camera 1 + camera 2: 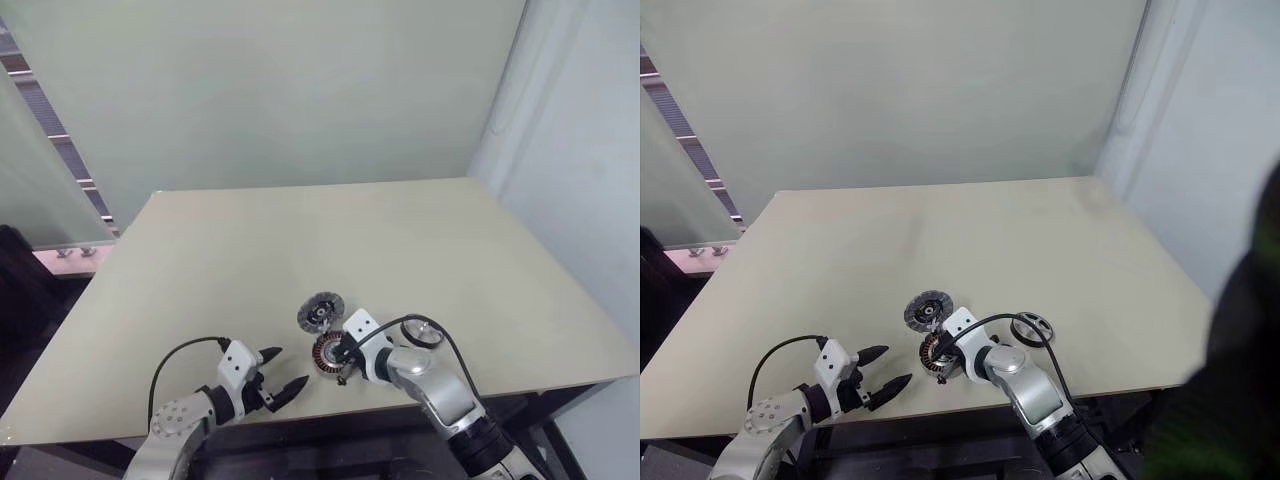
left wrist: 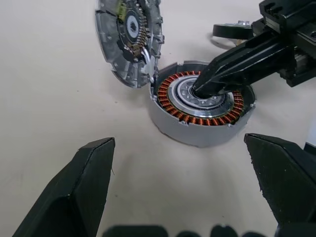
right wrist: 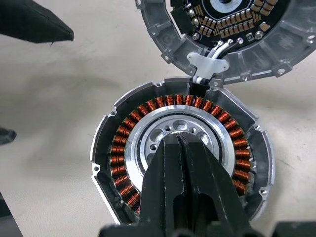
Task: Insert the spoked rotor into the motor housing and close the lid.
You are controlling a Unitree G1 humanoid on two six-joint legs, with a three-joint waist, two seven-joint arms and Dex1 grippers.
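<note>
Landmark: the copper-wound stator, a small round disc with orange coils ringing a silver hub, lies on my pale beige tabletop (image 1: 400,240) near its front edge; it sits inside the motor housing, a shallow grey metal cup with a low wall around it.
Lid: the round grey metal disc with a dark ribbed rim and dark central circuit board lies just beyond the stator, on the far side of it from me, its edge touching the stator's cup; a small white bracket and short wires (image 3: 207,66) bridge the two where they meet. Its inner face, with rows of small contacts, is turned up.
Right claw: my right claw (image 3: 181,148) is closed, the two black fingers pressed together with no gap between them, and their joined tips rest on the silver hub at the middle of the stator. Whether they pinch anything there I cannot tell.
Left claw: my left claw (image 1: 283,372) is wide open and holds nothing, to the left of the stator and apart from it, its fingers pointing towards the stator.
Spoked rotor: a small black ring with a silvery centre (image 1: 422,333) lies on the tabletop to the right of the stator, close behind my right wrist.
Cables: a black cable loops over each wrist, one beside the ring, one left of the stator.
</note>
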